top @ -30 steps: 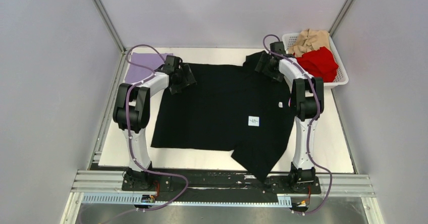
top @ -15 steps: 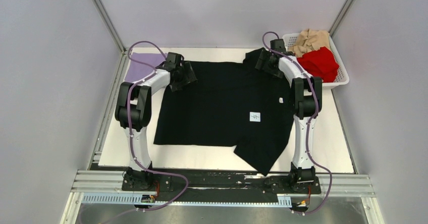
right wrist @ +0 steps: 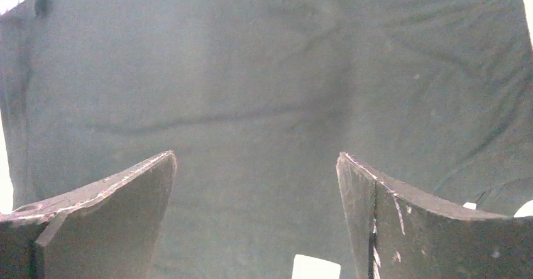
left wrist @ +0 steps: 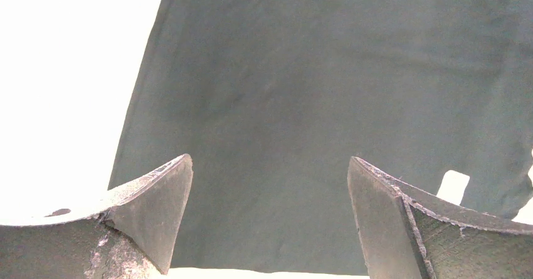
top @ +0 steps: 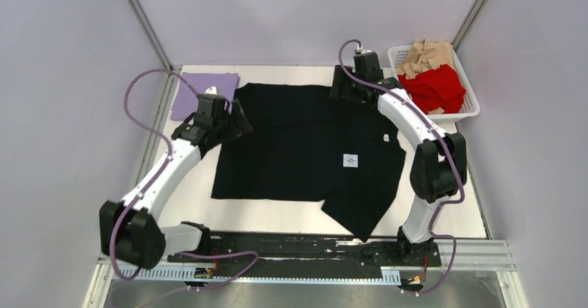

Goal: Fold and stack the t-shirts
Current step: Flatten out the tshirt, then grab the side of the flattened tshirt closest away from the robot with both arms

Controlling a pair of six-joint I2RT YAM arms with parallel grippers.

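Note:
The large black t-shirt [top: 305,148] lies spread flat on the table, its small white tag [top: 349,161] right of centre, and one sleeve hangs towards the front edge. It fills the left wrist view [left wrist: 327,90] and the right wrist view [right wrist: 251,103]. My left gripper [top: 232,123] is open and empty above the shirt's left edge. My right gripper [top: 344,86] is open and empty above the shirt's far right corner. A folded lavender t-shirt [top: 197,93] lies at the far left. The red t-shirt [top: 435,87] and tan t-shirt [top: 424,55] sit in a basket.
A white basket [top: 470,107] stands at the far right corner of the table. Grey walls close in the left, right and back. Bare white tabletop [top: 457,197] shows right of the shirt and along the front edge.
Both grippers have lifted from the black shirt's far corners. The left arm has swung out to the left and pulled back; the right arm has risen and drawn back.

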